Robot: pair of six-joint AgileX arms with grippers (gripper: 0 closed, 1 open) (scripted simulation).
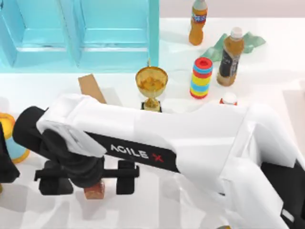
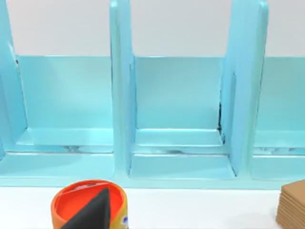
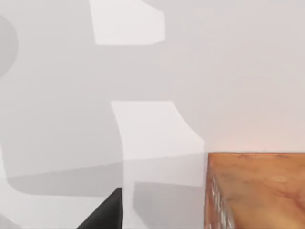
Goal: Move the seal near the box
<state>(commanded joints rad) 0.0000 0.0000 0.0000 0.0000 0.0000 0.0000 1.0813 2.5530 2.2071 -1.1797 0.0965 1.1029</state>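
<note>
Reddish-brown seal (image 1: 95, 190) sits between the wide-spread fingers of my right gripper (image 1: 90, 180); the box (image 1: 91, 88) lies beyond it.

Simulated tabletop: plain white table (image 1: 267, 86), flat rendered props.

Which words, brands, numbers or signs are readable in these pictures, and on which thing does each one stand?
"AGILE X": white letters with a red X, on the dark band of the white right arm reaching across the table.
Blue label on the orange bottle with a white cap at the back: lettering too blurred to read.
Dark label on the amber bottle with a white cap: no legible text.
</note>
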